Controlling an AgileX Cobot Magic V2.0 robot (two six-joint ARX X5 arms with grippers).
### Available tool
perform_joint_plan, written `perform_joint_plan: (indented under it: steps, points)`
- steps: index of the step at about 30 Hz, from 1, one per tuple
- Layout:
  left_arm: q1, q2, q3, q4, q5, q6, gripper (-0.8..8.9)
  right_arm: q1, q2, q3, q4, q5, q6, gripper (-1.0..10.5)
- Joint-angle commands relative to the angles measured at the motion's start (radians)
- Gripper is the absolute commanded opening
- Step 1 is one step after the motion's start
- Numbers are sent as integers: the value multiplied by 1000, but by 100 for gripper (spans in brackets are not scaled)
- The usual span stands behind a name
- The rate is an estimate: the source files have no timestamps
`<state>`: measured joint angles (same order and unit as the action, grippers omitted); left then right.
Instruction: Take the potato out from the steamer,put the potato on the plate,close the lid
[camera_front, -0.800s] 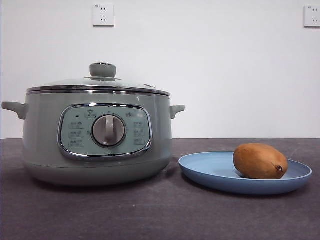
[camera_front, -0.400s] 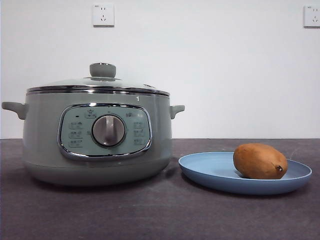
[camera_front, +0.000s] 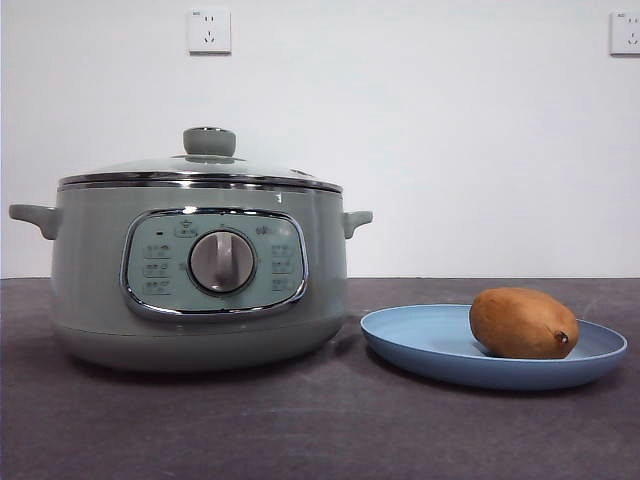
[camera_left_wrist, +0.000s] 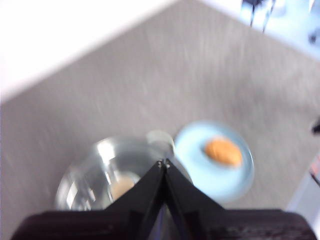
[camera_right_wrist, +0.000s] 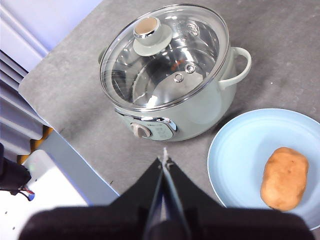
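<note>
Now the potato (camera_right_wrist: 284, 178) lies on the plate (camera_right_wrist: 240, 145), well apart from both closed, empty hands.

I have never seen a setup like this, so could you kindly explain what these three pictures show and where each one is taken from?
It is a two-armed robot at a table. One camera looks level across the table: the steamer stands with its lid on, and beside it the potato lies on the plate. The other two cameras sit on the wrists and look down from above. The black wedges at their bottom edges are the left gripper and the right gripper, both shut and holding nothing.
</note>
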<state>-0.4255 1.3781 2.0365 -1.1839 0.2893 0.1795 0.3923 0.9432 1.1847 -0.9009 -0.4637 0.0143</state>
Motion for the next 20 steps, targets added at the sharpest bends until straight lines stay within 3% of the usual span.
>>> perform_joint_plan:
  steps: [1,5,8,11,14,20]
  points:
    - [2,-100,-226,215,6,-9,-3,0,-1,6,2,1,-5,-16]
    - [5,-306,-689,639,8,-73,-3,0,-1,6,2,0,-5,-16]
    - [26,-498,-1091,1020,15,-171,-3,0,-1,6,2,1,-5,-16]
    - [62,-678,-1410,1307,3,-270,-3,0,-1,6,2,1,-5,-16]
    - [106,-846,-1631,1440,-33,-340,-3,0,-1,6,2,0,-5,-16]
    - [203,-1114,-1850,1392,-105,-412,-3,0,-1,6,2,1,-5,-16]
